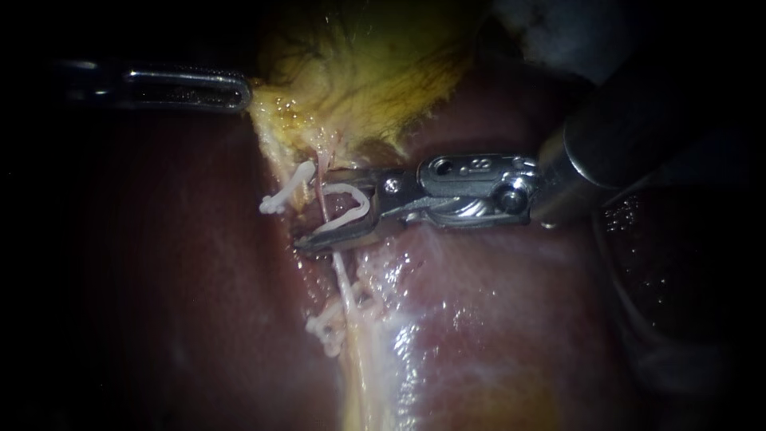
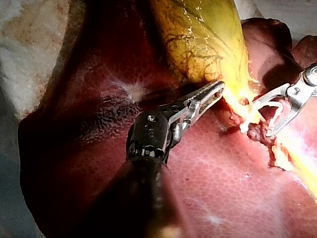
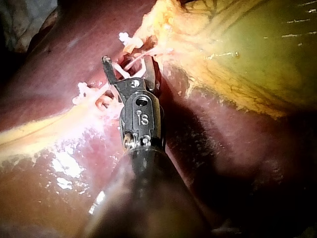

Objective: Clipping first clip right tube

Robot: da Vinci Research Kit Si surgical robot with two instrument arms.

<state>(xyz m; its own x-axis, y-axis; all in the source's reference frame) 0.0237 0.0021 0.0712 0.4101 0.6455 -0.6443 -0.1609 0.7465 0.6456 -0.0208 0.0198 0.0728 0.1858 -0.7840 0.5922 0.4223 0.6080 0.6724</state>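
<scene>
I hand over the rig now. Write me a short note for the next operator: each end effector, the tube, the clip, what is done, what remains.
Left instrument: end effector shut on the gallbladder edge.
Right instrument: jaws stand apart, holding an unclosed clip astride the tube.
Other clips: one beside the jaws, one farther from the gallbladder.
Done: clip is around the tube.
Left: probably squeeze it shut, then draw the right instrument back.
</scene>
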